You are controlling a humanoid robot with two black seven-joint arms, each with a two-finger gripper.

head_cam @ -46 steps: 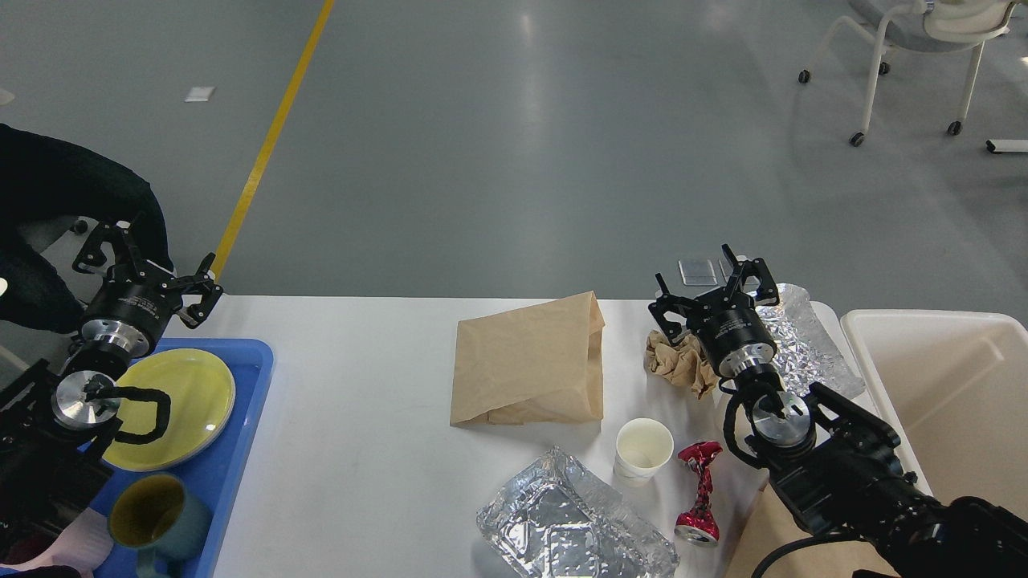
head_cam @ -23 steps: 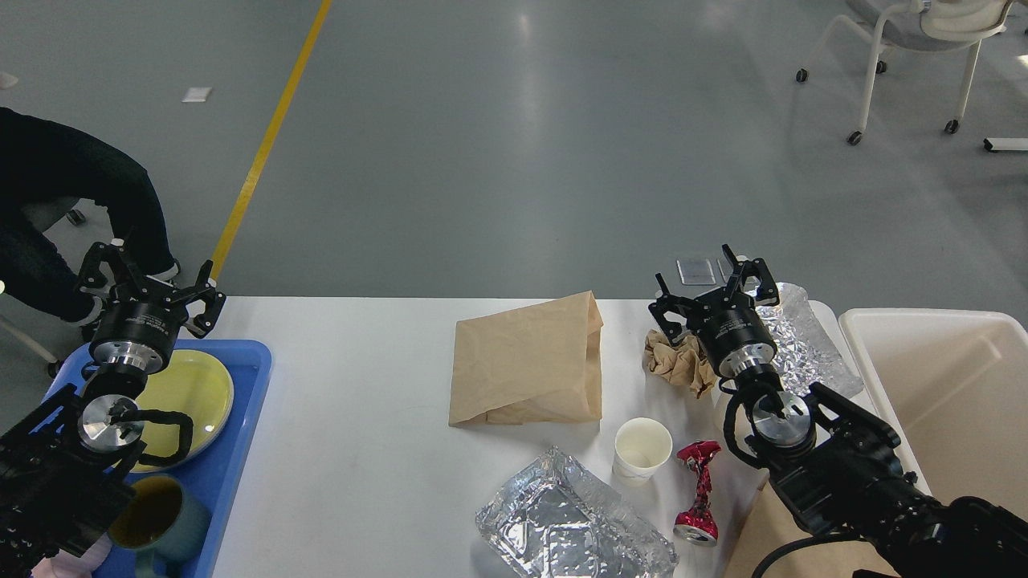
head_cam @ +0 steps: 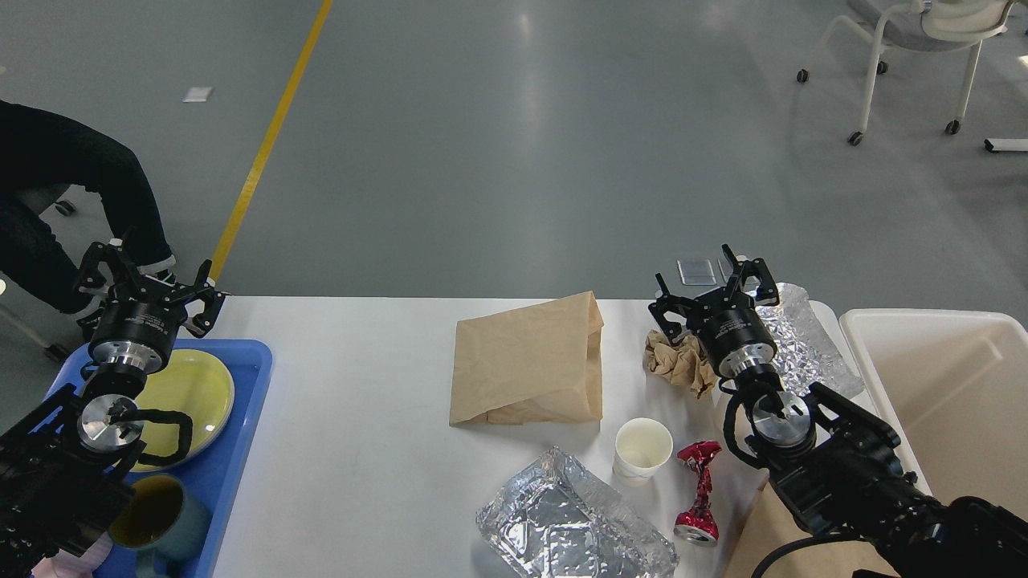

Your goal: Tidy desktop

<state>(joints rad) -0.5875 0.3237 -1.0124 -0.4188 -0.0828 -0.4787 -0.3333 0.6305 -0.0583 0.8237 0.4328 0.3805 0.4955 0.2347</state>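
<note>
Over the last second my left arm has shifted only slightly and then settled: my left gripper [head_cam: 148,277] now hangs past the far left corner of the desktop [head_cam: 361,449], over the far edge of the blue tray [head_cam: 241,449], and between the last two looks it has hardly moved. My right gripper [head_cam: 715,291] has not shifted at all. I read this as a pause before the first pick, since nothing on the desktop has been lifted or moved and all the litter lies where it was. Both grippers have their fingers spread wide apart and hold nothing. The left one touches nothing; the yellow plate [head_cam: 189,389] sits in the tray just nearer to me than it, and the mug [head_cam: 157,514] nearer still. The right one hovers at the far right of the desktop, with the crumpled brown paper [head_cam: 673,361] just to its left and below its fingers, and a foil sheet [head_cam: 803,341] just to its right; I cannot tell whether a fingertip brushes the paper. Further left lies the flat paper bag [head_cam: 526,361]; back along my right arm stand the paper cup [head_cam: 642,449], the crushed red can [head_cam: 697,491] and a foil tray [head_cam: 574,522]. The cream bin [head_cam: 932,329] waits off to the right of that gripper, so the crumpled paper looks the likeliest first grab.
</note>
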